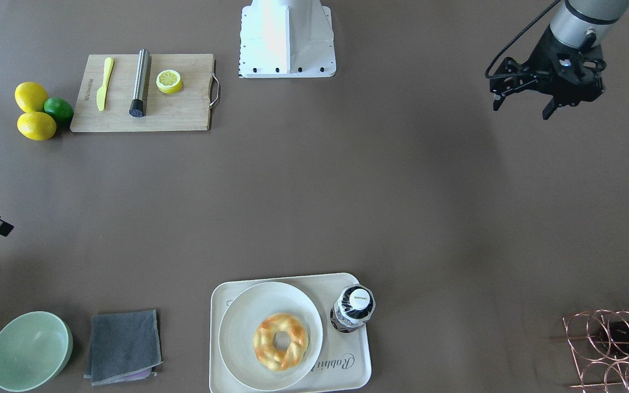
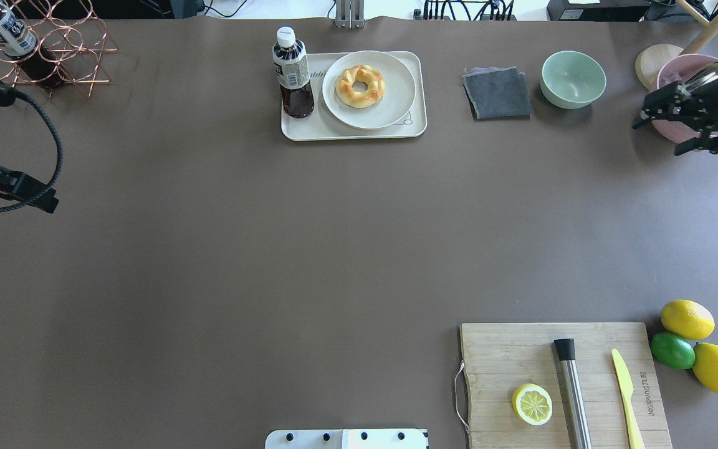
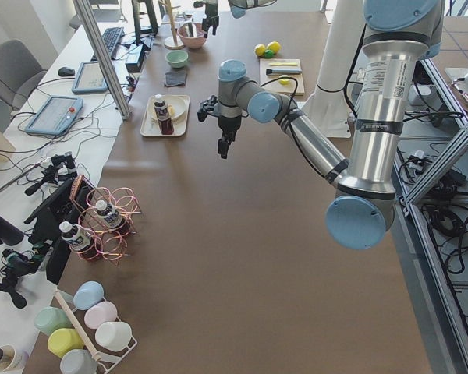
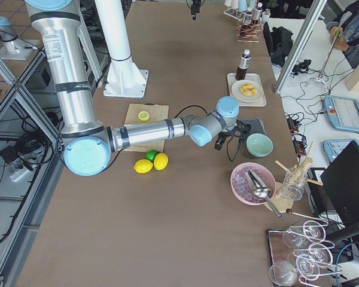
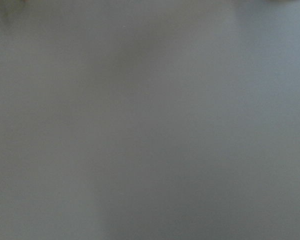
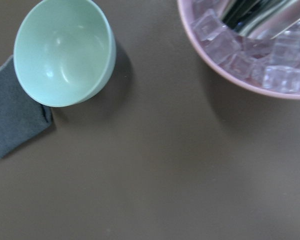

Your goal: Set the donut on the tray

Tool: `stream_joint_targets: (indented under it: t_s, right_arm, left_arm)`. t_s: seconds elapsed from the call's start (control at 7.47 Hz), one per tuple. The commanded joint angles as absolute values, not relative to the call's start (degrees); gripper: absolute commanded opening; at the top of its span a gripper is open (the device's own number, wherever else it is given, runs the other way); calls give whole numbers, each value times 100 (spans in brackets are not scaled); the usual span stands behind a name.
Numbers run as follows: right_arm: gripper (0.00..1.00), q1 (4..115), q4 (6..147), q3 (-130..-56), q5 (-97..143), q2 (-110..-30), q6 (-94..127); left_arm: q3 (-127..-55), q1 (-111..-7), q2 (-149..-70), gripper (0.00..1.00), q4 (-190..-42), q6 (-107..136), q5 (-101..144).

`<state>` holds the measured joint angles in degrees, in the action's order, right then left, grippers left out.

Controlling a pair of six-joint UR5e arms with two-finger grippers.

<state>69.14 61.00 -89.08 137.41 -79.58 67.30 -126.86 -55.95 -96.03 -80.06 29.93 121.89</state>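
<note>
The desk [image 1: 347,191] is matt, the board [image 1: 183,109] bare wood, the rod [image 1: 141,82] brushed metal, the donut [image 1: 264,344] glossy-glazed, the tray [image 1: 355,360] smooth, the rack [image 1: 598,349] shiny copper wire.

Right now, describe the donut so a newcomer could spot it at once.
At the table edge opposite the robot sits a cream rectangular tray with a round off-white plate on it. The donut lies on that plate, next to an upright bottle: the only twisted golden ring with a centre hole.

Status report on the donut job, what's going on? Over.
Left gripper open, empty. Right gripper open, empty, near the bowl. Donut on plate, plate on tray. Bottle stands beside plate.
</note>
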Motion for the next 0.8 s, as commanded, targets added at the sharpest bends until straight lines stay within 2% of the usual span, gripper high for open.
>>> stream_joint_targets:
  t_s: [0.0,0.4,0.67]
  right_arm:
    - [100,7521,6143,-9202,13904,-8989,4781]
    - [100,8417,8287,-9648,13879,-9036,1883]
    - [100,8928,9541,-9913,13467,-8956,226]
  left_arm:
    - [-12270,-6352,-9055,97,-8260,1576,12445]
    - [-11928,-7195,-8229,97,-8771,409,13058]
    - [-11271,-7757,-8130,97,-8806,-557,13113]
